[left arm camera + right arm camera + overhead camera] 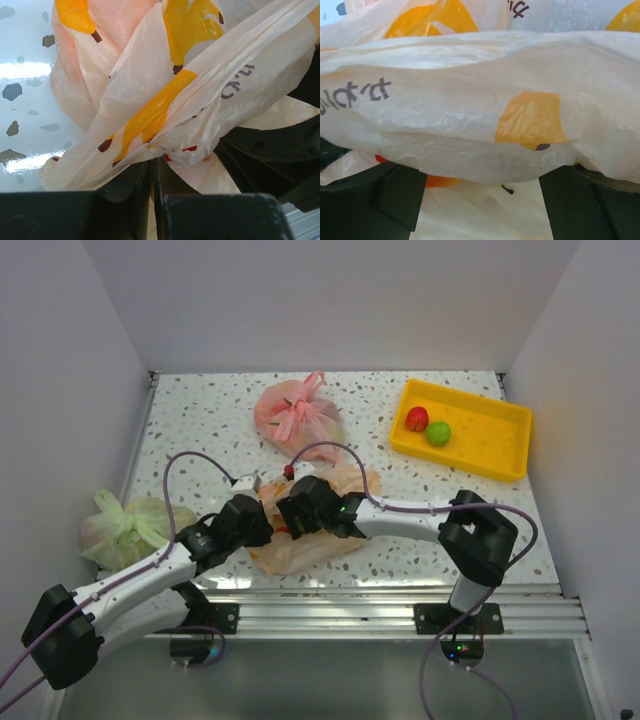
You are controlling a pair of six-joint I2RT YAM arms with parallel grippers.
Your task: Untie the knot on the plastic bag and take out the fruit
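The peach-orange plastic bag (300, 550) lies at the near middle of the table, with both grippers over it. My left gripper (262, 524) is shut on a twisted strand of the bag's film (165, 100), its jaws pressed together (152, 162). My right gripper (293, 513) is open (482, 175), its fingers (395, 195) wide apart under a stretched band of film (470, 115). The knot itself is not clear in any view. A red piece of fruit (189, 148) and an orange-red piece (437, 181) show through the film. A red apple (417, 419) and a green apple (438, 433) lie in the yellow tray (490, 455).
A knotted pink bag (297, 415) sits at the back middle. A pale green bag (125, 527) lies at the left edge beside my left arm. The tray stands at the back right. White walls close in both sides and the back.
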